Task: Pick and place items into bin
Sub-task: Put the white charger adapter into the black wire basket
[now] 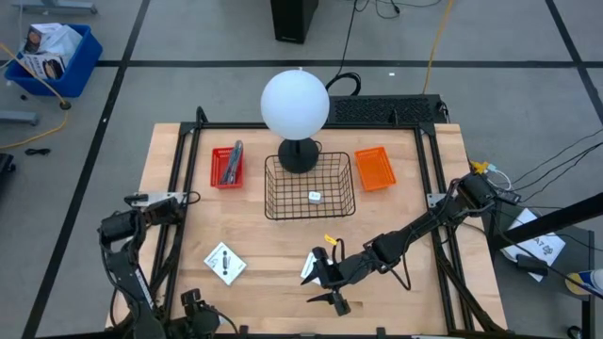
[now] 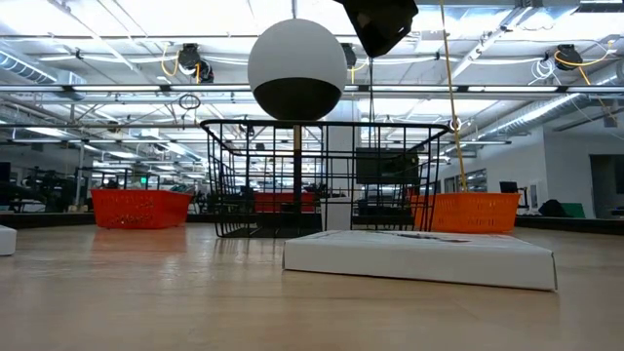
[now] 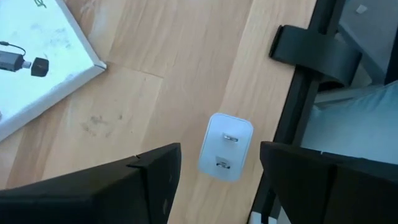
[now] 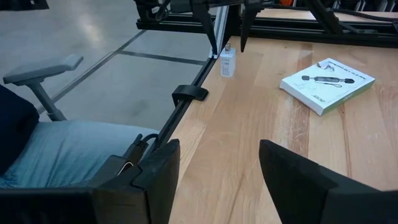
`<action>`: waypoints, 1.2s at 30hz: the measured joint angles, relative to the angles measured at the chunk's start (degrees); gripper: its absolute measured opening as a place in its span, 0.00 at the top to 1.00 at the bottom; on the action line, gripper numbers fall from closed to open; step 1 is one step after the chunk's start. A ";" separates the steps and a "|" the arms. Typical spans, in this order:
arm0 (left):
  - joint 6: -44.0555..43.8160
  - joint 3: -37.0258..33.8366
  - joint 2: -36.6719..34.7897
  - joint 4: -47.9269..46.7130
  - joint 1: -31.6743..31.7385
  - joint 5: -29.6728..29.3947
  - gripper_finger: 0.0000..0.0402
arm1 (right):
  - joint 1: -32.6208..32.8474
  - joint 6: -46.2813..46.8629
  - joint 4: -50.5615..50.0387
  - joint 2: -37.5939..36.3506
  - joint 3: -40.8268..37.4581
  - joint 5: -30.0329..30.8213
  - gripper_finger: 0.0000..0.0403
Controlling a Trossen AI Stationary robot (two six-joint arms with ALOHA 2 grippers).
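The black wire bin [image 1: 311, 186] stands mid-counter, already holding one small white cube [image 1: 315, 197]. Well away from the bin, at the light wooden counter's [image 1: 264, 245] left-front edge, the left claw [image 3: 219, 180] hangs partly open and empty right over a small white plug adapter [image 3: 225, 147], its long axis seemingly running along the gap. The right claw [image 4: 217, 168], likewise open and empty, sits near a white flat box [image 1: 310, 267]. Another white square box [image 1: 224, 263] lies between.

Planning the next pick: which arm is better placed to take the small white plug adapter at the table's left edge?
Left. The left gripper hangs directly over the small white plug adapter, jaws open either side. The right gripper is at the front centre, farther off.
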 joint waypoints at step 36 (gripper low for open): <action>-0.87 -4.33 0.08 5.62 1.64 3.75 0.57 | 0.02 0.00 0.42 0.00 -0.02 0.00 0.48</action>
